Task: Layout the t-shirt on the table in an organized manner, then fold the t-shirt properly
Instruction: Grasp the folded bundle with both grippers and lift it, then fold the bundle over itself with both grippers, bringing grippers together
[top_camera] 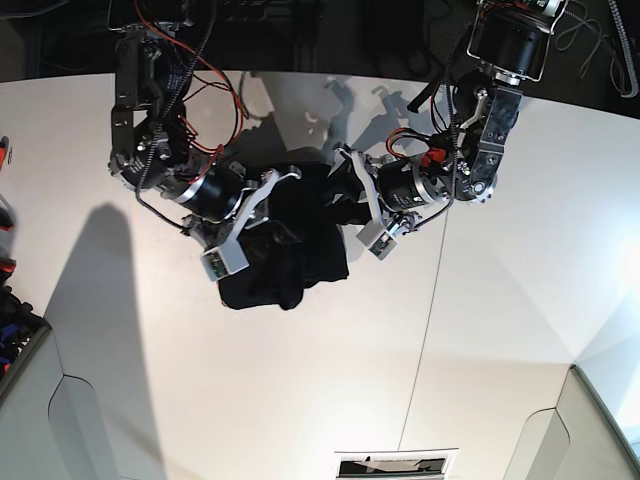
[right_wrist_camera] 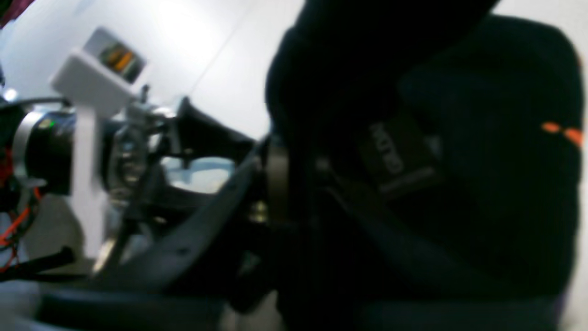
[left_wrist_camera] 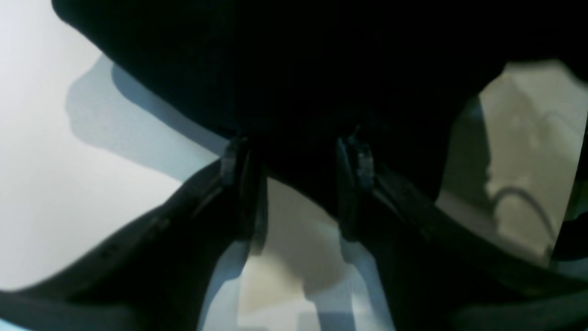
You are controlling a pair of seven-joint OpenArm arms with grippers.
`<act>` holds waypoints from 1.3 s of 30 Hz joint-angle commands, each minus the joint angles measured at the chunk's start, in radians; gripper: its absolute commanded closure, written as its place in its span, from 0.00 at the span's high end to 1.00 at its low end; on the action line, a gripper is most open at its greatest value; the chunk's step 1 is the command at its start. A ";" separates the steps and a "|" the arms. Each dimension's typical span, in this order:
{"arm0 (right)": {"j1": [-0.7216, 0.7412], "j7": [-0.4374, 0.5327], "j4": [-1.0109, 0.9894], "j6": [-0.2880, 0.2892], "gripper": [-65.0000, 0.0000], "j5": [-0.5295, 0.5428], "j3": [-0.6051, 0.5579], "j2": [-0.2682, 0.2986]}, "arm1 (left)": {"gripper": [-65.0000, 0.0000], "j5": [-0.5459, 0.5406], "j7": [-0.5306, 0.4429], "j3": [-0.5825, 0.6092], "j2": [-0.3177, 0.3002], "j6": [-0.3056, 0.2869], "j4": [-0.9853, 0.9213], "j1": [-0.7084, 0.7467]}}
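Observation:
The black t-shirt (top_camera: 295,250) lies bunched in a heap on the white table (top_camera: 500,330), between my two arms. In the left wrist view, black cloth (left_wrist_camera: 294,69) fills the gap between the fingertips of my left gripper (left_wrist_camera: 296,156), which is part open. From the base view, that left gripper (top_camera: 347,187) is at the heap's upper right edge. My right gripper (top_camera: 272,195) is at its upper left edge. The blurred right wrist view shows the t-shirt (right_wrist_camera: 459,138) with an orange print (right_wrist_camera: 562,131) draped over the fingers, hiding how they stand.
A thin dark seam (top_camera: 425,340) crosses the table right of the heap. Grey bins stand at the lower left (top_camera: 30,400) and lower right (top_camera: 595,430). A printed sheet (top_camera: 395,465) lies at the front edge. The left arm's white camera mount (right_wrist_camera: 87,92) is close to my right wrist.

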 commanded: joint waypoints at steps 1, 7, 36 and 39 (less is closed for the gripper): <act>0.014 0.034 0.000 0.010 0.36 0.010 -0.021 -0.008 | 0.41 0.019 0.047 0.003 -0.003 0.006 0.001 -0.002; 0.021 0.076 -0.019 0.011 0.69 0.002 -0.117 -0.008 | 0.41 -0.091 0.062 -0.008 -0.009 -0.018 0.002 -0.002; 0.278 0.175 -0.172 -0.125 0.00 -0.233 0.174 0.035 | 0.04 -0.296 0.215 -0.060 -0.131 -0.018 0.526 0.188; 0.323 0.195 -0.306 -0.076 0.00 -0.232 0.171 0.048 | 0.04 -0.173 0.146 0.003 -0.076 -0.018 0.466 0.180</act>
